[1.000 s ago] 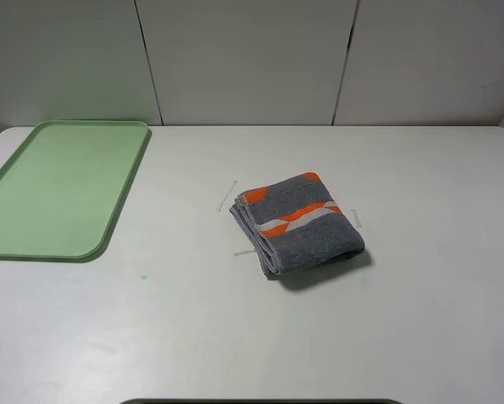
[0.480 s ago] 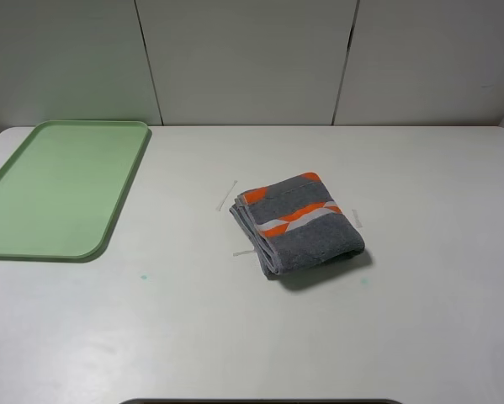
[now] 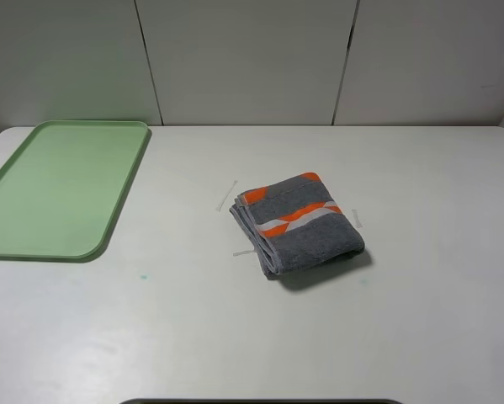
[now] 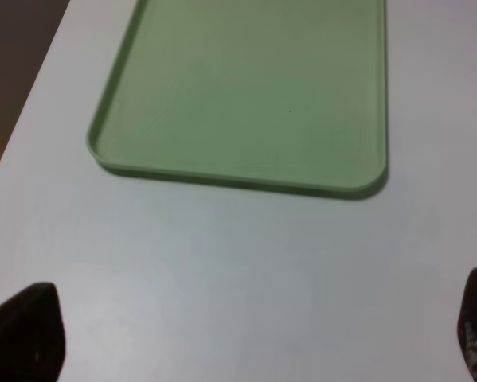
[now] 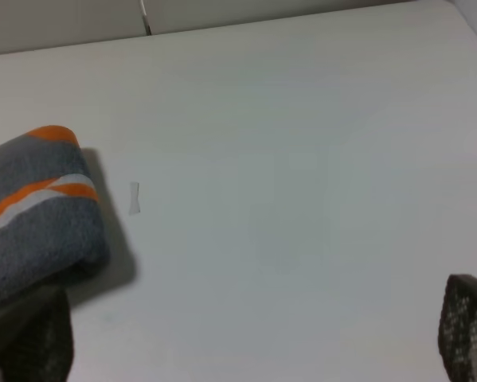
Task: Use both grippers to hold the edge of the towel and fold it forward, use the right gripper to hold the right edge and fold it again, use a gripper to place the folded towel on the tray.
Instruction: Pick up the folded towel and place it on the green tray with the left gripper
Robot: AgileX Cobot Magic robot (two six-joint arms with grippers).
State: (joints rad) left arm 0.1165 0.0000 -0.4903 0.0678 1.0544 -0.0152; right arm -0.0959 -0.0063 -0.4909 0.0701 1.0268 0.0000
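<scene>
While nothing on the counter point(image 3: 235, 337) has shifted since a second ago, the towel point(image 3: 298, 225) lies folded into a thick grey bundle with orange and white bands on top, just right of the middle and well apart from the tray point(image 3: 58, 189) at the far left edge. The left claw point(image 4: 250, 334) hangs spread wide over bare counter near the tray's short rim, and the right claw point(image 5: 250, 330), equally wide and empty, hovers just beside the towel's rounded fold. Small white tape strips point(image 3: 226, 196) lie around the towel, and a faint teal speck point(image 3: 143, 275) marks the counter between towel and tray.
</scene>
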